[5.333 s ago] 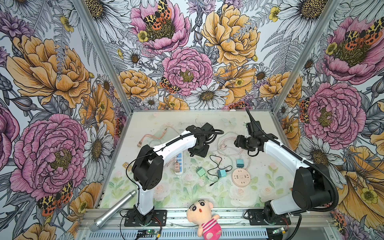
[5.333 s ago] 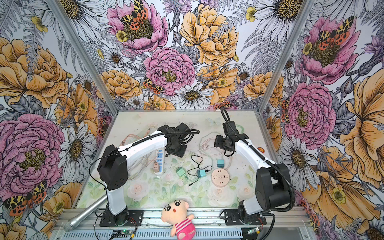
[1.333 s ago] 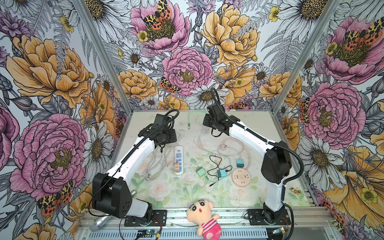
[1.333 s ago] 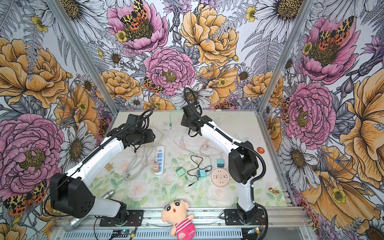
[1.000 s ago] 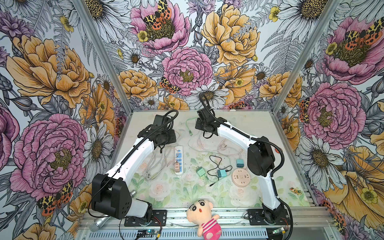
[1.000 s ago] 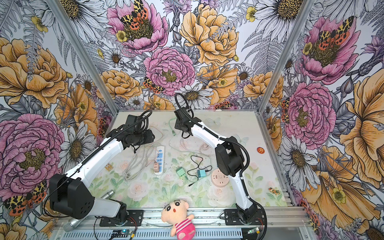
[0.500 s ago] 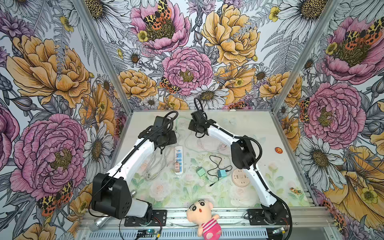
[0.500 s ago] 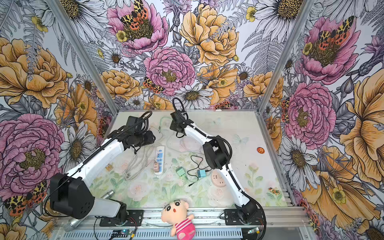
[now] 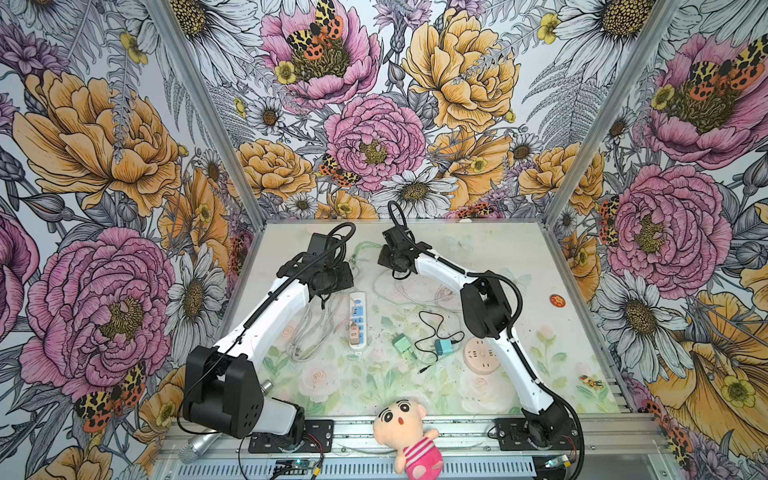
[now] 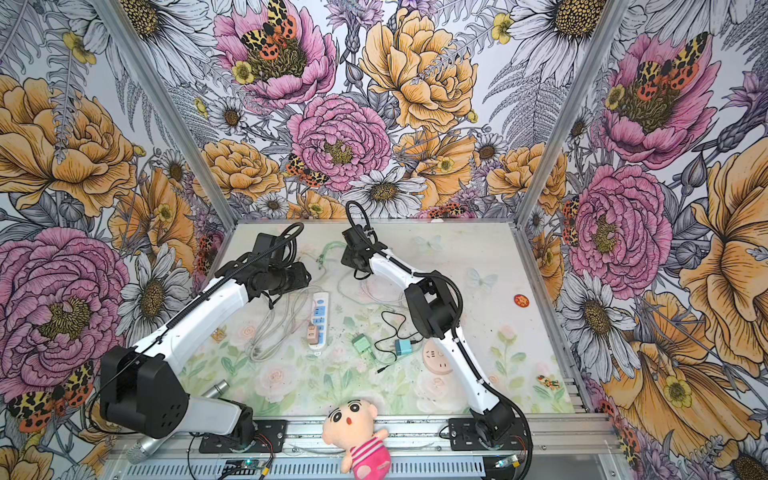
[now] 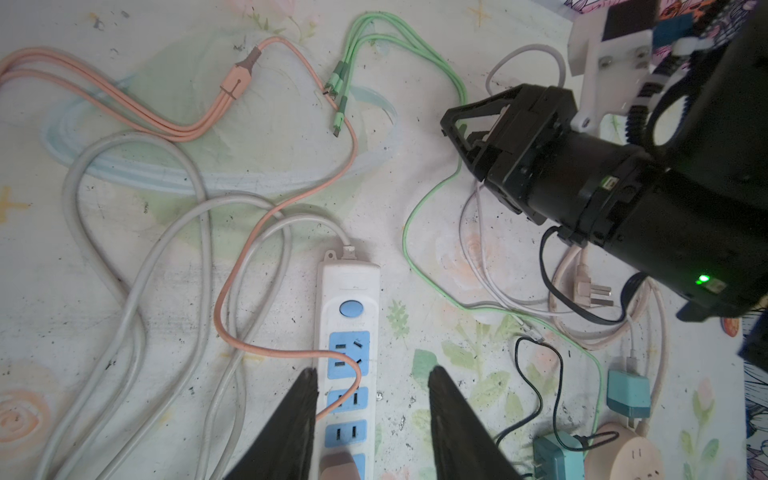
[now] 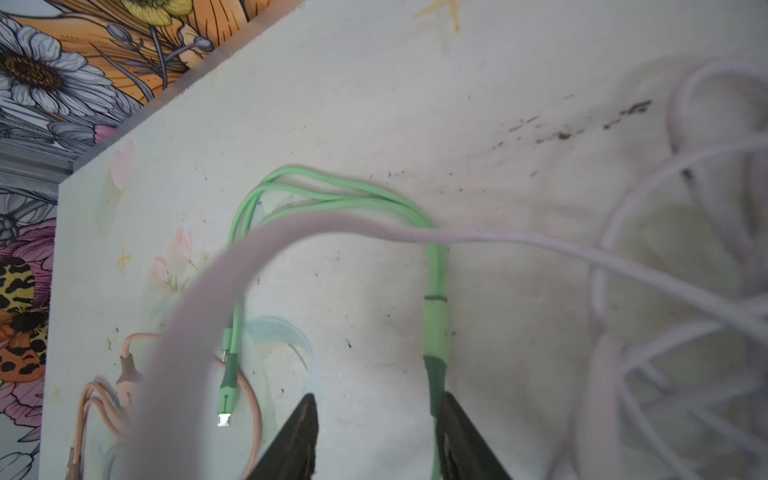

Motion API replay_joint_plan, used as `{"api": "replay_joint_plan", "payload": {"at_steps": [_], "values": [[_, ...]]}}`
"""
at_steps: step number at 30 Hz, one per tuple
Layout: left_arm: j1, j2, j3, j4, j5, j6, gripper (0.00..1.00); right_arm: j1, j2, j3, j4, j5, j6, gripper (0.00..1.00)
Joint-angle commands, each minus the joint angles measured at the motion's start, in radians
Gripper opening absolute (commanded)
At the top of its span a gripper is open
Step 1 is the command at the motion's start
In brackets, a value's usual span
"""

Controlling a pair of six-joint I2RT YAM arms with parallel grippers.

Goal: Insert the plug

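One plush doll [image 9: 409, 436] sits nearest, at the front edge. On the worktop [image 9: 540, 266]: white power strip [image 9: 357, 318], pink plug [image 9: 354, 332] seated in its near end. Left end effector [image 11: 370, 370] hovers over the strip, jaws moderately apart, empty. Farthest: right end effector [image 12: 376, 395], likewise apart, empty; green cable [image 12: 332, 195] just beside its jaws.

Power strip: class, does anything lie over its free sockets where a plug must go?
Yes. A salmon-pink cable loops across the upper blue sockets of the power strip, partly covering them.
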Motion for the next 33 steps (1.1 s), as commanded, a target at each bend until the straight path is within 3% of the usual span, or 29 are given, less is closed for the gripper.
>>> {"api": "replay_joint_plan", "payload": {"at_steps": [1,8,14,19,26,33], "values": [[-0.009,-0.016,-0.010,0.022,0.012,-0.013,0.46,-0.021,-0.121,-0.062,0.008,-0.001,-0.024,0.40],[-0.081,-0.007,0.005,-0.009,0.045,0.044,0.47,-0.022,-0.387,-0.325,0.010,0.068,-0.142,0.43],[-0.256,0.005,0.045,-0.094,0.028,0.115,0.49,-0.093,-0.650,-0.637,0.007,0.085,-0.180,0.44],[-0.377,0.054,0.102,-0.203,-0.004,0.095,0.49,-0.153,-0.835,-0.883,-0.001,0.114,-0.180,0.44],[-0.468,0.148,0.087,-0.219,-0.020,-0.083,0.50,-0.197,-1.020,-1.085,-0.001,0.127,-0.209,0.47],[-0.543,0.249,0.081,-0.196,-0.049,-0.229,0.51,-0.210,-1.049,-1.175,0.001,0.111,-0.227,0.47]]}}
